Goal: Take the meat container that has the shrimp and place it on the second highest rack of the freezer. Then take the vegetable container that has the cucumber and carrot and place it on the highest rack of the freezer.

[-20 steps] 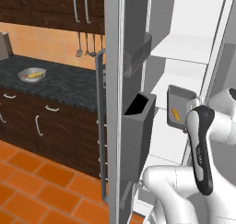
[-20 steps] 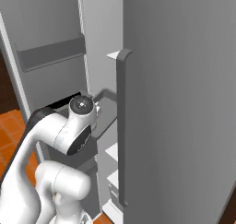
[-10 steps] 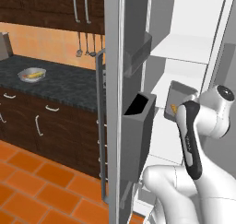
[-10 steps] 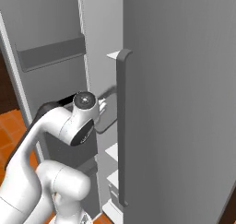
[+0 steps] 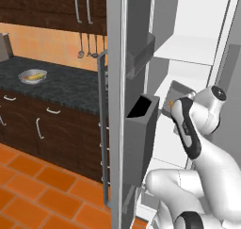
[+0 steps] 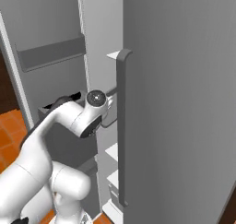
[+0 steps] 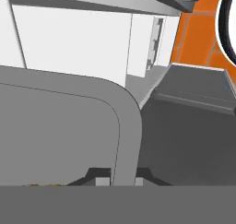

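1. The end effector (image 7: 117,180) is closed on the rim of a grey tray (image 7: 60,131), the meat container; the hand view shows its two dark fingertips (image 7: 99,174) on either side of the tray's curved rim.
2. In the left base view the tray (image 5: 178,92) is held inside the open freezer (image 5: 197,49), in front of the white interior, and a small orange shrimp (image 5: 170,103) shows at its lower edge, just beside the robot's wrist.
3. The white shelves (image 5: 181,49) of the freezer are above and below the end effector; I cannot tell if the tray touches any shelf.
4. The grey door bin (image 5: 141,129) is beside the end effector, towards the open door.
5. Far from the end effector, on the dark counter (image 5: 61,84), stands a bowl (image 5: 33,76) with the cucumber and carrot (image 5: 32,74) inside.
6. In the right base view the arm reaches behind the freezer's long vertical handle (image 6: 121,126).
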You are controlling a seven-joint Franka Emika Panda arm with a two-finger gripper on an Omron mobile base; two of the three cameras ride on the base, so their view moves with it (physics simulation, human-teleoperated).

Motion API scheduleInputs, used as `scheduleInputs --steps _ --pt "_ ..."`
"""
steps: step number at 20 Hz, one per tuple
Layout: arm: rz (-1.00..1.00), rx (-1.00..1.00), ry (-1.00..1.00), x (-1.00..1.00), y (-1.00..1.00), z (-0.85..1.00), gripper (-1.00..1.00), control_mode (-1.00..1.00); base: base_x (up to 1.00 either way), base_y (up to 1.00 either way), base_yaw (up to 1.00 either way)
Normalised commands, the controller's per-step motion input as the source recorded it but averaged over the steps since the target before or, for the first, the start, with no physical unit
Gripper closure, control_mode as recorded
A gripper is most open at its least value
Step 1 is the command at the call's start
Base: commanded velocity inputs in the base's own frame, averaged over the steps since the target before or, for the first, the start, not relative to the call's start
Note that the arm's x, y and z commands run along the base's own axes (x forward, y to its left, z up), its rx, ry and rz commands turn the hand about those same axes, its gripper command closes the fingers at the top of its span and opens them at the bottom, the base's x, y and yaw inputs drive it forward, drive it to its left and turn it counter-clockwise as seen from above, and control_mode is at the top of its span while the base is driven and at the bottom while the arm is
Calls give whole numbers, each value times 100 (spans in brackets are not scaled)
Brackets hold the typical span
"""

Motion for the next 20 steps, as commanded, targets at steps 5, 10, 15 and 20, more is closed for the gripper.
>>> scheduleInputs --steps 5,10,15,20 --pt "0 0 0 51 -24 -21 100 -100 0 0 0" --pt "0 0 1 38 -17 -9 100 -100 0 0 0" --pt "0 -1 0 41 -15 0 100 -100 0 0 0" --pt "0 0 0 42 -26 0 100 -100 0 0 0"
